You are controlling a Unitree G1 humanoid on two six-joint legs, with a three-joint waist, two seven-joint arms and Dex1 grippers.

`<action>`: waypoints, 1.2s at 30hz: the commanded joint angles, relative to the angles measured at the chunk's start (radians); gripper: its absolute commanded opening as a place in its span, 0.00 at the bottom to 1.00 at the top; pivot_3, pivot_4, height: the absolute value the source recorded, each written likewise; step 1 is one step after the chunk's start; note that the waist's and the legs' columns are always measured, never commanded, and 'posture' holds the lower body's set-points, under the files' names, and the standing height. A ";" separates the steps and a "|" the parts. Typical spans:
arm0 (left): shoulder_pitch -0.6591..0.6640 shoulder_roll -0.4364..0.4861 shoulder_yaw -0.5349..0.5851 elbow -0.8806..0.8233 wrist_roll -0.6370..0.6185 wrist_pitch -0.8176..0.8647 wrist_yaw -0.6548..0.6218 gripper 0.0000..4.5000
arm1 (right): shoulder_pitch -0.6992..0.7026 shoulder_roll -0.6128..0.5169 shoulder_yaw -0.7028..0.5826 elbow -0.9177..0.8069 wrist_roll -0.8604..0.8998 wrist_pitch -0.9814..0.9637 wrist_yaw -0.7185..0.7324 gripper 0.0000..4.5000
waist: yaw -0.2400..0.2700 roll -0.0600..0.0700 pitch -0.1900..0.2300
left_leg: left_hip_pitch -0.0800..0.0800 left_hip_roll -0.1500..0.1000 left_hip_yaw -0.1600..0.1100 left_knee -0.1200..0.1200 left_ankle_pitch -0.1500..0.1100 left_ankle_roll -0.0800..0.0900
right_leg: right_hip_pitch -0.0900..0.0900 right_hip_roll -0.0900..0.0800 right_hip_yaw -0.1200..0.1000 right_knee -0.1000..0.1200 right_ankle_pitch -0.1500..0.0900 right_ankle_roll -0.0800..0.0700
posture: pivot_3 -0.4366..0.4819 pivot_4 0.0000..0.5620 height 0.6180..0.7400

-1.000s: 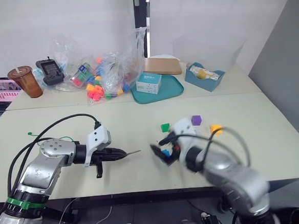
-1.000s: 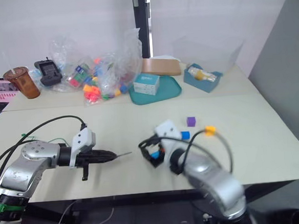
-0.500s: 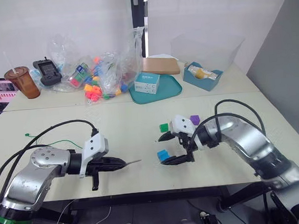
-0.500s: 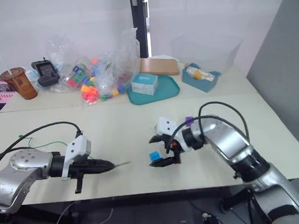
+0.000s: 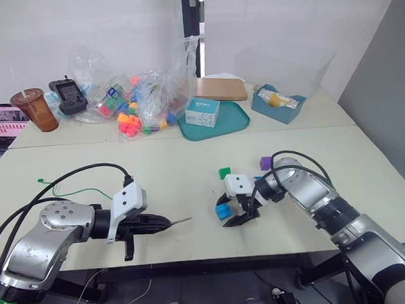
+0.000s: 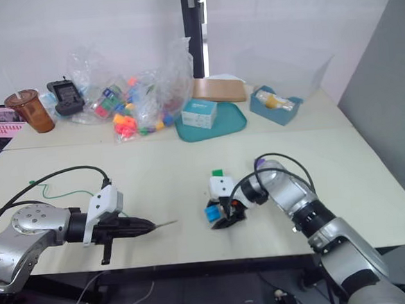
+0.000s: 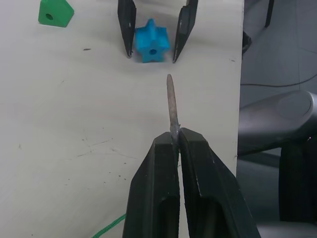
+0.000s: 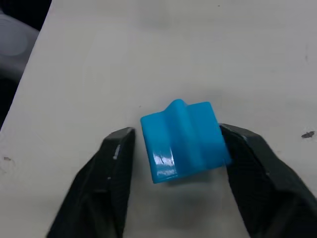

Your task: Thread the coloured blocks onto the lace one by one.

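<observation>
Both arms reach low over the pale table (image 5: 190,167), forearms near level, grippers pointing at each other. Left gripper (image 5: 157,223) is clamped shut on the lace (image 5: 80,193) at its stiff dark tip (image 7: 171,101), tip sticking out toward the right arm; the green cord trails back along the table behind the left arm. Right gripper (image 5: 229,216) is spread open, fingers (image 8: 115,163) straddling the light blue block (image 5: 223,211), which sits on the table; one finger looks against its side, the other stands just off it. Green block (image 5: 223,172) lies just beyond, purple block (image 5: 265,162) further right, near the right forearm. Table's far side: teal tray (image 5: 237,124) with a small box, clear bag of toy jumble (image 5: 141,114), iced drink cup (image 5: 38,111), blue bin (image 5: 277,103), white wall behind
</observation>
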 commanded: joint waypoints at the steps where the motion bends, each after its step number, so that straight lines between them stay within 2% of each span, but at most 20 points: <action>1: 0.005 0.000 -0.009 -0.001 0.012 -0.029 0.005 0.00 | 0.041 -0.015 -0.043 -0.026 0.002 0.005 -0.001 0.35 | 0.000 0.000 0.000 | 0.000 0.000 0.000 0.000 0.000 0.000 | 0.000 0.000 0.000 0.000 0.000 0.000 | 0.48 0.27 1.00; 2: -0.004 -0.008 -0.015 0.003 0.009 -0.024 0.008 0.00 | 0.054 -0.016 -0.054 -0.053 0.011 0.031 -0.002 0.31 | 0.002 0.000 0.000 | 0.000 0.000 0.000 0.000 0.000 0.000 | 0.000 0.000 0.000 0.000 0.000 0.000 | 0.48 0.27 1.00; 9: -0.106 -0.083 -0.125 0.078 0.044 -0.039 0.002 0.00 | 0.144 -0.025 -0.067 -0.240 -0.013 0.131 -0.032 0.30 | 0.017 0.000 0.000 | 0.000 0.000 0.000 0.001 0.000 0.000 | 0.000 0.000 0.000 0.000 0.000 0.000 | 0.48 0.27 1.00; 15: -0.191 -0.103 -0.219 0.110 0.086 0.004 -0.010 0.00 | 0.164 -0.014 -0.064 -0.297 -0.032 0.194 -0.074 0.30 | 0.014 0.000 0.000 | 0.000 0.000 0.000 0.001 0.000 0.000 | 0.000 0.001 0.000 0.001 0.000 0.000 | 0.48 0.27 1.00; 17: -0.226 -0.108 -0.256 0.117 0.099 0.071 0.005 0.00 | 0.167 -0.022 -0.054 -0.299 -0.048 0.199 -0.079 0.30 | 0.014 0.000 0.000 | 0.000 0.000 0.000 0.001 0.000 0.000 | 0.000 0.001 0.000 0.001 0.000 0.000 | 0.48 0.27 1.00; 20: -0.263 -0.118 -0.295 0.127 0.134 0.062 0.006 0.00 | 0.173 -0.028 -0.045 -0.314 -0.054 0.210 -0.070 0.30 | 0.015 0.000 0.000 | 0.000 0.000 0.000 0.001 0.000 0.000 | 0.000 0.001 0.000 0.001 0.000 0.000 | 0.48 0.27 1.00; 28: -0.288 -0.154 -0.335 0.126 0.155 0.077 0.014 0.00 | 0.166 -0.004 -0.042 -0.321 -0.056 0.242 -0.086 0.30 | 0.012 0.000 0.000 | 0.001 0.000 0.000 0.001 0.000 0.000 | 0.000 0.001 0.001 0.001 0.000 0.000 | 0.48 0.27 1.00; 36: -0.292 -0.173 -0.325 0.135 0.168 0.069 0.036 0.00 | 0.178 -0.015 -0.041 -0.338 -0.058 0.254 -0.078 0.30 | 0.013 0.000 0.000 | 0.001 0.000 0.000 0.001 0.000 0.000 | 0.000 0.001 0.001 0.001 0.000 0.000 | 0.48 0.27 1.00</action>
